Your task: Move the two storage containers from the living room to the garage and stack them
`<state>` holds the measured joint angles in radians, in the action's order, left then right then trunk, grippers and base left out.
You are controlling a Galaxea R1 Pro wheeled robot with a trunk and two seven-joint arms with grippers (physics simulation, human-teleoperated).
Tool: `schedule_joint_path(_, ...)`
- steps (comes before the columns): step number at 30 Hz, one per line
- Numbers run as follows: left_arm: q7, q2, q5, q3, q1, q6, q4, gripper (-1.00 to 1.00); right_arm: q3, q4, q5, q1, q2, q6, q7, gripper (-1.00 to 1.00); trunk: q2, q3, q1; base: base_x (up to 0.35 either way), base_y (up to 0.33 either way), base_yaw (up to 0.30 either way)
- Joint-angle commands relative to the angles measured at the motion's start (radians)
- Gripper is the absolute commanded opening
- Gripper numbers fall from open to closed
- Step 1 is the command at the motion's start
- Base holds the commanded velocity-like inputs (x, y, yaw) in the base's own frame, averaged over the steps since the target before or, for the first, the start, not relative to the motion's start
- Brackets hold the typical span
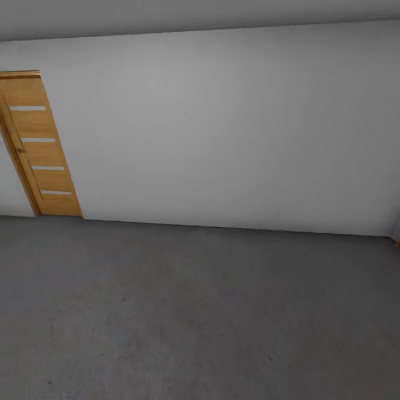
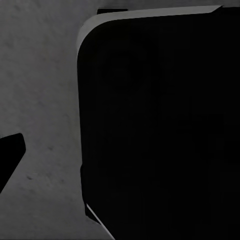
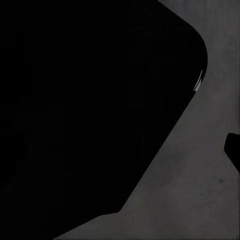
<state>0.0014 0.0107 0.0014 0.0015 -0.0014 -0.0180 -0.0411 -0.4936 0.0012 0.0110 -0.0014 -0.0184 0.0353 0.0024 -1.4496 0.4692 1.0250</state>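
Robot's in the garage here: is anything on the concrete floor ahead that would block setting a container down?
Nothing visible does. The floor ahead runs bare up to the grey-white wall; a wood door stands at the far left. No container is in sight.

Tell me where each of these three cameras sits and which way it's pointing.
Head view: on the robot's head, looking forward and down at a grey-white wall, a wooden door and the concrete floor.
Left wrist view: on the left arm, facing down at the floor beside a dark body panel.
Right wrist view: on the right arm, likewise, beside dark bodywork.
Shared: all three show the grey floor.
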Motion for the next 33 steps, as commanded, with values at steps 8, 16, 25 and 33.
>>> schedule_joint_path(8,0.000,0.000,0.000,0.000,0.000,-0.002,0.000,1.00,-0.002,0.000,0.001,0.000,0.000,0.003,0.000,1.00,0.000,0.001,0.000,0.000,0.000,0.269)
schedule_joint_path(16,0.000,0.000,0.000,0.000,0.000,-0.002,0.000,1.00,-0.002,0.000,0.001,0.000,0.000,0.003,0.001,1.00,0.000,0.001,0.000,0.000,0.000,0.269)
schedule_joint_path(25,0.000,0.000,0.000,0.000,0.000,-0.002,0.000,1.00,-0.002,0.000,0.001,0.000,0.000,0.003,0.000,1.00,0.000,0.001,0.000,0.000,0.000,0.269)
schedule_joint_path(33,0.000,0.000,0.000,0.000,0.000,-0.002,0.000,1.00,-0.002,0.000,0.001,0.000,0.000,0.003,0.000,1.00,0.000,0.001,0.000,0.000,0.000,0.269)
